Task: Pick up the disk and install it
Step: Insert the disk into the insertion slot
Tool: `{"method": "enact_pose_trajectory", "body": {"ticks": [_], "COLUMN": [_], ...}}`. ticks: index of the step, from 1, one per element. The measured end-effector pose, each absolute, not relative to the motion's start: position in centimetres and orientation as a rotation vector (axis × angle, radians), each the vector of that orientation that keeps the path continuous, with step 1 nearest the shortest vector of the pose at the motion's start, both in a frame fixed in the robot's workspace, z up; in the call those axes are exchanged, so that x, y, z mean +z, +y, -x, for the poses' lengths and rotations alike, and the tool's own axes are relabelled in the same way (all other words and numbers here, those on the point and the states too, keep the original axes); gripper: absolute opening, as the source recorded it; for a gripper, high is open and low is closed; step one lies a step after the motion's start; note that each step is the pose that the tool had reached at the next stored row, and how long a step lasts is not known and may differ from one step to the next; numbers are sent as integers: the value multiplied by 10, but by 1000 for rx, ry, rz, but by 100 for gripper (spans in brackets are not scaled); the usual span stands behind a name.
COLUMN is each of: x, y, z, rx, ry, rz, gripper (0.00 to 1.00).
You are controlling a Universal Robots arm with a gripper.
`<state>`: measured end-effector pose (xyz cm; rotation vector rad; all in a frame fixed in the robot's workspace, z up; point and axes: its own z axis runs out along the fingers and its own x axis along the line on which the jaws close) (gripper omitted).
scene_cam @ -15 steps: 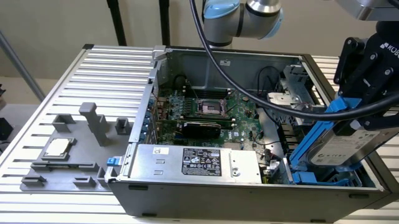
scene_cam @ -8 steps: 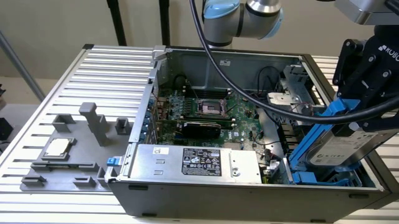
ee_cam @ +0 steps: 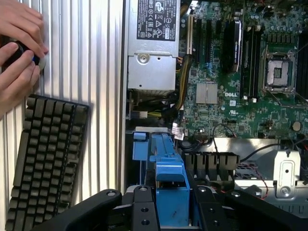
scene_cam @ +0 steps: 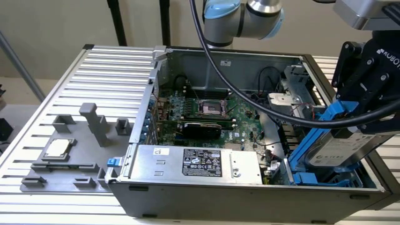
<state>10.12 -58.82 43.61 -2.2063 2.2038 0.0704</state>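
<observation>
Now the installing step is underway: the jaws are clamping the disk (scene_cam: 340, 149) by its blue rails (ee_cam: 172, 192), holding it tilted, label outward, over the blue drive bay (scene_cam: 305, 177) inside the computer case (scene_cam: 250, 206). It is hanging along the case's side wall at the exterior view's right, near the front corner, and is not yet seated. In my judgement, seating it is calling for levelling the disk and lining its rails up with the bay's guides.
</observation>
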Motion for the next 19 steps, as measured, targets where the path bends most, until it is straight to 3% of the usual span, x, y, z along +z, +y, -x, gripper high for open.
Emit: {"method": "enact_pose_trajectory", "body": {"ticks": [19], "x": [423], "y": [-588], "z": [-101], "rx": [86], "ry": [2189], "rz": [2210], "gripper": [33]}}
